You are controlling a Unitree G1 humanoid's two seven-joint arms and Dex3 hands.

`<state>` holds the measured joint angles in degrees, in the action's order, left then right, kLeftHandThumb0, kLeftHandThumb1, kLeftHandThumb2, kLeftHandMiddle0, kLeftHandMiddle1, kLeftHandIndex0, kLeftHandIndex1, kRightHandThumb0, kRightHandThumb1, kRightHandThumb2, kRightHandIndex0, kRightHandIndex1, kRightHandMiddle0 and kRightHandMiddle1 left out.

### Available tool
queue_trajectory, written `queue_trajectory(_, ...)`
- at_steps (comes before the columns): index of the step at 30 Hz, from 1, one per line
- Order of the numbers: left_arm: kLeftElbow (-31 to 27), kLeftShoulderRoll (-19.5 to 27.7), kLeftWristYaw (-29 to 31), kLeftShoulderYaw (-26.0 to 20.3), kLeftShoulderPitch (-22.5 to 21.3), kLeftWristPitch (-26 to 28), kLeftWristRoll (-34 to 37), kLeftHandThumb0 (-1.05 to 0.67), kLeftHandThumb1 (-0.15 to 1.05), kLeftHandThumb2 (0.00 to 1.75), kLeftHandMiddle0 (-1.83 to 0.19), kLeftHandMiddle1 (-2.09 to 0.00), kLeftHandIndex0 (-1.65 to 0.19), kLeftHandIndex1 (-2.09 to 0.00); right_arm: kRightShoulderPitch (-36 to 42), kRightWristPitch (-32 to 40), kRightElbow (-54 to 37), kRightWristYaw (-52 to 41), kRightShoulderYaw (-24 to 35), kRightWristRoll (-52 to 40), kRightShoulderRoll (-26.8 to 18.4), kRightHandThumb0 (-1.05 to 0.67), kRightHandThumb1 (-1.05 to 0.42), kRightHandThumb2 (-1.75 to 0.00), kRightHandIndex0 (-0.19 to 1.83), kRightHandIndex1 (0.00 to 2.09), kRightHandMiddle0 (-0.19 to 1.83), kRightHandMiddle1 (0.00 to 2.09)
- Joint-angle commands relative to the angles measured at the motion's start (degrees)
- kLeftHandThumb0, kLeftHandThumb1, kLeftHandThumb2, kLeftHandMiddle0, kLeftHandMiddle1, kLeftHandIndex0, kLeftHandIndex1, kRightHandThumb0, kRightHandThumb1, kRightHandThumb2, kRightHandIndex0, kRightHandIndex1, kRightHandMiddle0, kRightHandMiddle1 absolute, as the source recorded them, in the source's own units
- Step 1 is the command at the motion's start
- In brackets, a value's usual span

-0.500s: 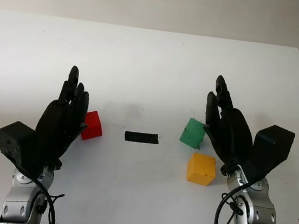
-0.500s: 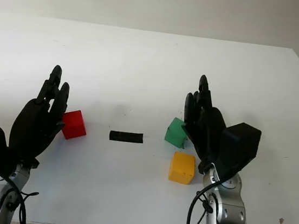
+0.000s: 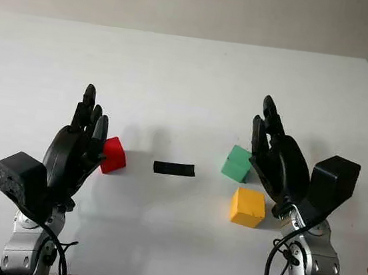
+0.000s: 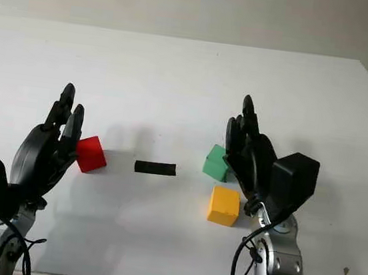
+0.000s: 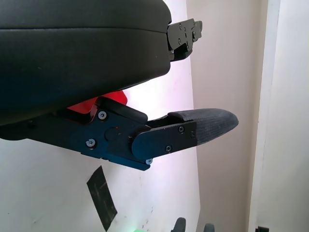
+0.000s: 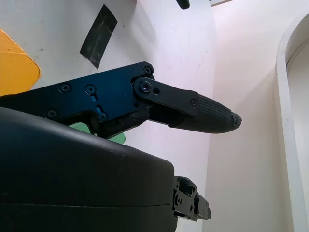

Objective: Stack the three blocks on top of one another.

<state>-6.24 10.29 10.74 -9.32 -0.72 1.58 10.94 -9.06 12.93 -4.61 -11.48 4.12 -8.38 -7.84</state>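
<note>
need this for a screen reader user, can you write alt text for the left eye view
Three blocks sit apart and unstacked on a white table: a red block beside the open left hand, and a green block and yellow block beside the open right hand. A strip of black tape lies between the red and green blocks.

Red block (image 3: 112,155) lies left; green block (image 3: 237,163) and yellow block (image 3: 248,207) right, unstacked.

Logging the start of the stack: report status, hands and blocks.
Left hand open beside red block; right hand open beside green block. Yellow block apart, nothing stacked. Black tape strip mid-table, not obstructing.
</note>
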Motion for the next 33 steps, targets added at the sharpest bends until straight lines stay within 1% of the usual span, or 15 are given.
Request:
queue_trajectory(1,-1.3,0.8,-0.4,-0.8,-0.8,-1.0,-0.5,-0.76,1.05,0.58,0.19,-0.02,0.19,0.0,-1.0,-1.0,-0.4,0.3,-0.2,0.3,0.0,-0.74,-1.05,-0.71,-0.19,0.0,-0.19,0.0)
queue_trajectory(3,-3.1,1.9,-1.6,-1.0,-0.4,-2.3,-3.1,-0.74,1.05,0.57,0.19,-0.02,0.19,0.0,-0.8,-1.2,-0.7,0.7,-0.1,0.2,0.2,-0.74,-1.05,-0.7,-0.19,0.0,-0.19,0.0)
queue_trajectory(6,-5.9,3.2,-4.4,-1.1,0.0,-2.9,-8.4,-0.75,1.05,0.52,0.14,-0.05,0.16,-0.03,-0.7,-1.2,-0.9,0.8,0.0,-0.1,0.3,-0.74,-1.05,-0.7,-0.19,0.0,-0.19,0.0)
queue_trajectory(7,-7.6,4.9,-5.9,-1.0,0.1,-3.2,-12.9,-0.77,1.05,0.51,0.14,-0.05,0.15,-0.04,-0.8,-1.3,-0.7,0.8,0.0,-0.1,0.3,-0.74,-1.05,-0.7,-0.19,0.0,-0.19,0.0)
queue_trajectory(9,-10.0,7.2,-7.6,-1.0,0.4,-3.4,-19.2,-0.78,1.05,0.51,0.12,-0.06,0.13,-0.05,-0.9,-1.4,-0.7,0.9,-0.1,-0.1,0.3,-0.74,-1.05,-0.7,-0.19,0.0,-0.19,0.0)
queue_trajectory(11,-14.1,9.4,-8.1,-1.6,0.6,0.4,-24.5,-0.8,1.05,0.46,0.09,-0.07,0.12,-0.06,-0.7,-1.5,-0.9,1.0,-0.1,0.0,0.4,-0.74,-1.05,-0.7,-0.19,0.0,-0.19,0.0)
queue_trajectory(13,-18.6,12.3,-8.0,-1.6,0.6,4.6,-32.4,-0.81,1.05,0.33,-0.13,-0.1,-0.1,-0.12,-0.6,-1.3,-1.0,1.0,-0.1,-0.2,0.5,-0.74,-1.05,-0.7,-0.19,0.0,-0.19,0.0)
queue_trajectory(15,-21.8,15.2,-5.4,-1.1,0.6,8.6,-38.1,-0.84,1.05,0.31,-0.19,-0.1,-0.2,-0.13,-0.6,-1.8,-0.9,0.7,-0.2,-0.2,0.4,-0.73,-1.05,-0.7,-0.19,0.0,-0.19,0.0)
queue_trajectory(17,-25.1,19.4,1.0,-0.1,0.1,14.1,-43.2,-0.88,1.05,0.31,-0.16,-0.08,-0.23,-0.13,-0.7,-1.6,-0.9,0.8,-0.3,-0.1,0.5,-0.74,-1.05,-0.7,-0.19,0.0,-0.19,0.0)
queue_trajectory(18,-26.0,21.2,3.4,0.5,-0.1,15.7,-46.0,-0.9,1.05,0.31,-0.15,-0.07,-0.24,-0.12,-0.8,-1.5,-0.9,0.8,-0.3,-0.1,0.5,-0.74,-1.05,-0.7,-0.19,0.0,-0.19,0.0)
queue_trajectory(20,-26.6,23.1,6.3,2.1,-0.7,17.6,-50.5,-0.93,1.05,0.31,-0.11,-0.05,-0.26,-0.12,-0.9,-1.7,-0.6,0.9,-0.3,-0.1,0.6,-0.74,-1.05,-0.69,-0.19,0.0,-0.19,0.0)
queue_trajectory(25,-25.6,24.8,11.1,6.9,-2.8,20.5,-60.2,-0.96,1.05,0.27,-0.04,-0.03,-0.25,-0.09,-0.9,-1.6,-1.0,1.3,-0.7,0.2,0.7,-0.73,-1.05,-0.69,-0.19,0.0,-0.19,0.0)
queue_trajectory(28,-24.3,24.5,12.2,8.7,-3.4,20.4,-63.2,-0.97,1.05,0.25,-0.03,-0.04,-0.27,-0.09,-0.9,-1.9,-0.7,1.5,-0.8,0.1,0.7,-0.72,-1.05,-0.69,-0.19,0.0,-0.19,0.0)
queue_trajectory(33,-22.7,25.4,16.3,10.7,-4.6,19.8,-66.2,-0.97,1.05,0.28,-0.04,-0.06,-0.29,-0.09,-0.9,-1.9,-0.6,1.9,-0.7,0.0,0.9,-0.72,-1.05,-0.69,-0.19,0.0,-0.19,0.0)
